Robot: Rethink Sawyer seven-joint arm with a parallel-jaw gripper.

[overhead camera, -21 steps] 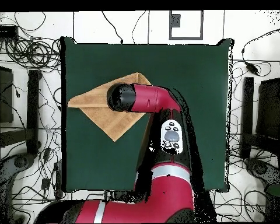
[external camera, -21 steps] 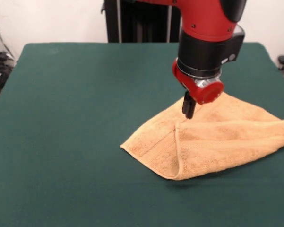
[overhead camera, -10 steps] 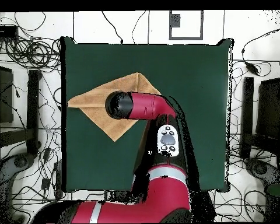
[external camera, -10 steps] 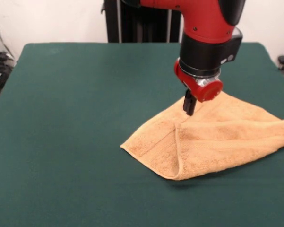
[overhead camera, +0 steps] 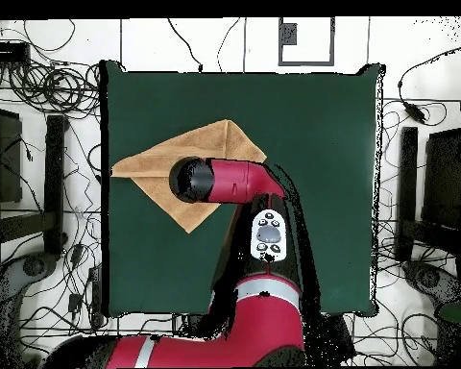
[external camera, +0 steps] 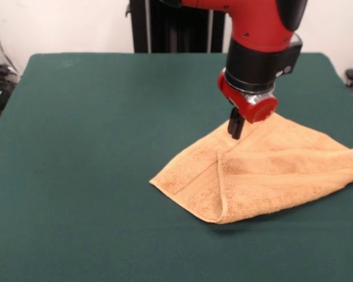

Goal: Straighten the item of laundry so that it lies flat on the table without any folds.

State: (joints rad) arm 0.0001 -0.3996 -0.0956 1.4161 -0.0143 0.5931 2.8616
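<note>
Pincer [external camera: 236, 130] shifted slightly toward 1 o'clock since earlier frame, tips just above towel [external camera: 264, 173] — fingers look pressed together, gripping nothing. Towel: orange-tan terry, folded over in rough triangle, woven band along fold, lying at 4 o'clock on dark green cloth desk [external camera: 94, 147].

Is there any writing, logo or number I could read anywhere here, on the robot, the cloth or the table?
None can be read.
Arm: a pale panel with dark buttons, marks too small to read.
Towel: no label or lettering shows.
Table: plain green cloth, no markings.
</note>
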